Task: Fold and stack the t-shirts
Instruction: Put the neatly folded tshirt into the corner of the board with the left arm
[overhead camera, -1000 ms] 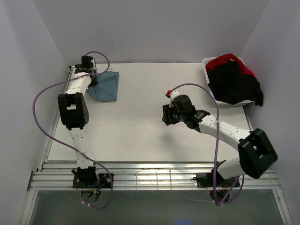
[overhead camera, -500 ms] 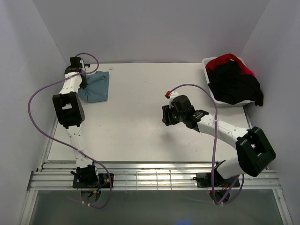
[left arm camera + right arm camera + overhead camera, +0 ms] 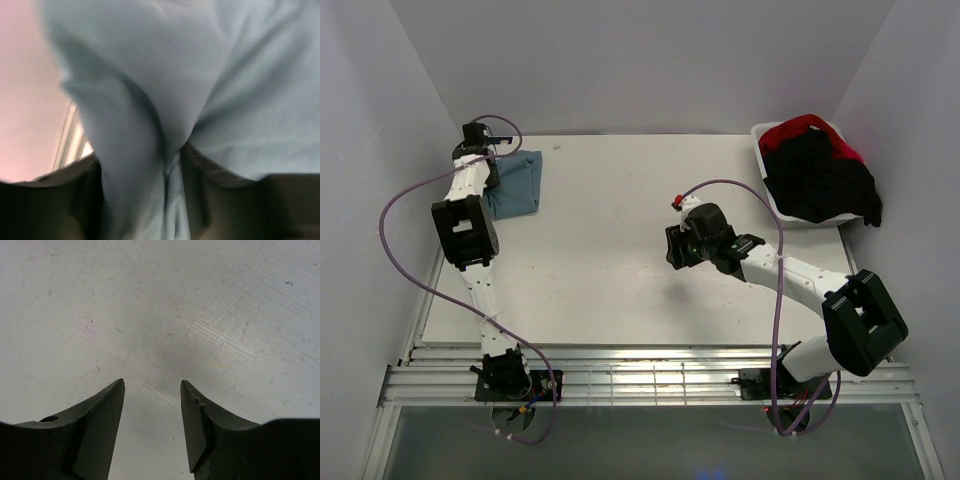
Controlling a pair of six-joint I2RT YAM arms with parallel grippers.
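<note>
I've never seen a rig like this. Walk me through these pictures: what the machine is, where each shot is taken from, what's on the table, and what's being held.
These are two robot arms bolted at the near edge of a white table. The wide picture looks down from above and behind them. The two close-ups come from cameras on the wrists. A folded teal t-shirt lies at the far left corner, under the left end effector. Its camera shows teal cloth between the fingers, but I cannot tell whether the cloth is gripped. The right end effector hangs open over bare table, holding nothing. At far right a white tub holds unfolded shirts: black fabric on red fabric.
</note>
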